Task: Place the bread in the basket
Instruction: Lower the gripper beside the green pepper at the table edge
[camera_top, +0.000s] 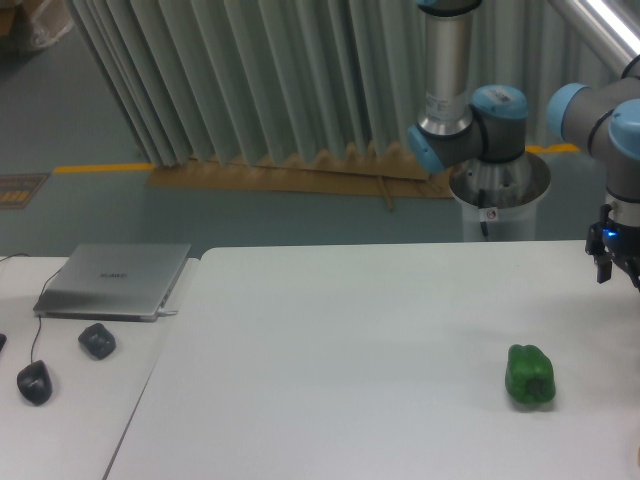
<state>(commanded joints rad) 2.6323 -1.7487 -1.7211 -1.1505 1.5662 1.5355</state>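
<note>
No bread and no basket show in this view. My gripper hangs at the far right edge of the frame, above the back right part of the white table. It is partly cut off by the frame edge, and its jaws stand open. Nothing shows between its fingers.
A green bell pepper lies on the table at the right, in front of and left of the gripper. On a separate table at the left are a closed grey laptop and two dark mice. The arm's base stands behind the table.
</note>
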